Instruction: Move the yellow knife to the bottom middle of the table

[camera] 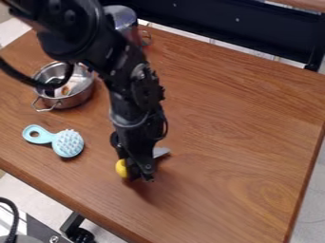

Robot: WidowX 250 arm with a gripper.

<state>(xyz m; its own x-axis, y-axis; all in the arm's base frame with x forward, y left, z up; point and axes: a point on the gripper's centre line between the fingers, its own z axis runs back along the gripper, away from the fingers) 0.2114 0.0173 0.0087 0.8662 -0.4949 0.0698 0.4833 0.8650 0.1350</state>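
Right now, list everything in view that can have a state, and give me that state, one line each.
Gripper: pointing down at the yellow knife.
Yellow knife: partly hidden by the gripper, handle and blade showing on opposite sides.
Blue brush: lying down, bristles up.
Open pot: upright, uncovered, something inside.
Metal container: partly hidden by the arm; cannot tell whether covered.

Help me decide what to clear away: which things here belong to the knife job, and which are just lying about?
For the job:
yellow knife
gripper
table

Lying about:
blue brush
pot and its contents
metal vessel at the back
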